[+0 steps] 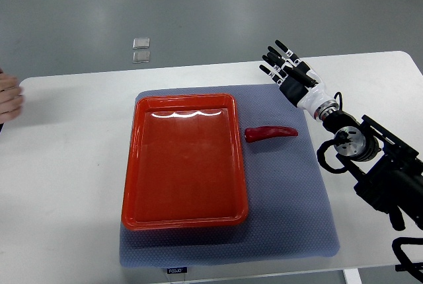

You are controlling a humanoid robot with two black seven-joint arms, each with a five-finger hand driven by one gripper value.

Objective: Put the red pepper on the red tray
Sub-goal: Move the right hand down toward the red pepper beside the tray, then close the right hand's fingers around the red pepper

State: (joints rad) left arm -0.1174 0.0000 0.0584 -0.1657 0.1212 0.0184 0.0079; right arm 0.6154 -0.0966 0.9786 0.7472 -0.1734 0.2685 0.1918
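Observation:
A red pepper point(271, 133) lies on the grey mat just right of the red tray point(135, 191), not touching it. The tray is empty and sits on the mat's left part. My right hand point(285, 67) hovers above the mat's far right corner, beyond the pepper, with its fingers spread and holding nothing. Its arm point(370, 158) comes in from the right edge. My left arm is out of view.
The grey mat point(291, 211) covers the middle of the white table point(66, 185). A person's hand point(9, 98) rests at the table's left edge. Two small clear squares point(141, 49) lie on the floor beyond the table.

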